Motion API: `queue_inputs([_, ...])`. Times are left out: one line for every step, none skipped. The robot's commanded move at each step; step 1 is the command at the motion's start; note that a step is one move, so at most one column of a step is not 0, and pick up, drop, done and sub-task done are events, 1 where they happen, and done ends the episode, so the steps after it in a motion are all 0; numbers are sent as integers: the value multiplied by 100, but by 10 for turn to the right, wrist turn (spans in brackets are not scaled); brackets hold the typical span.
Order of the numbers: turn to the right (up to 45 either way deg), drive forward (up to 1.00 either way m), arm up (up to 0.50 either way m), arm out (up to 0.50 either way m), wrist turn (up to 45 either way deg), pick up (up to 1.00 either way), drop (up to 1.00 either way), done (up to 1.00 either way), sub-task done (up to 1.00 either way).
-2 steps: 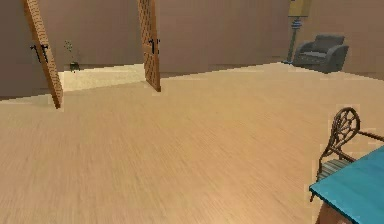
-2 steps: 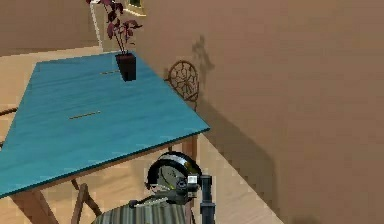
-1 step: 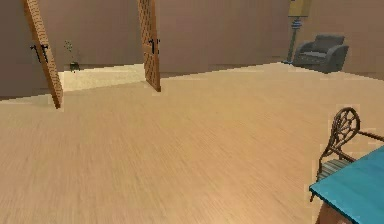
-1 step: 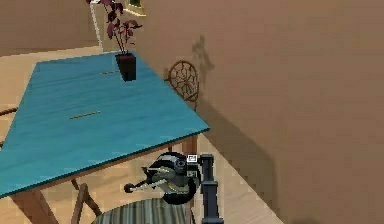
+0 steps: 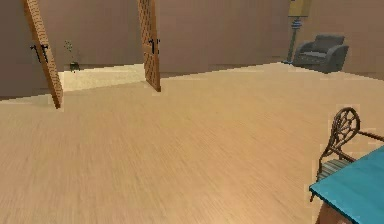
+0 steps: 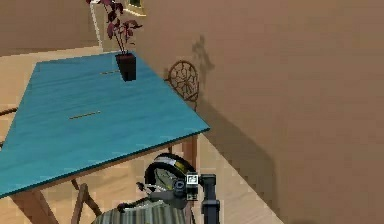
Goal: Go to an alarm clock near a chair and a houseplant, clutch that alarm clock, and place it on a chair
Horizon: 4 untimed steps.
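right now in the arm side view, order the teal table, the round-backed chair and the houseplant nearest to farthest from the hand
1. teal table, its near corner close by the hand
2. round-backed chair, beyond the table's right edge
3. houseplant, on the table's far end

The houseplant (image 6: 122, 35) runs off the arm side view's top edge, the blue table (image 6: 120, 130) off its left. At bottom centre, a round thing (image 6: 160, 170) at the gripper (image 6: 178, 185) is too small to name. Whether the gripper holds anything cannot be told.
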Motion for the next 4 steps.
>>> queue_inputs([0, 0, 34, 0, 0, 0, 0, 0, 0])
queue_inputs([0, 0, 0, 0, -450, 0, 0, 0, 0])
queue_inputs([0, 0, 0, 0, -180, 0, 0, 0, 0])
queue_inputs([0, 0, 0, -28, 0, 0, 0, 0, 0])
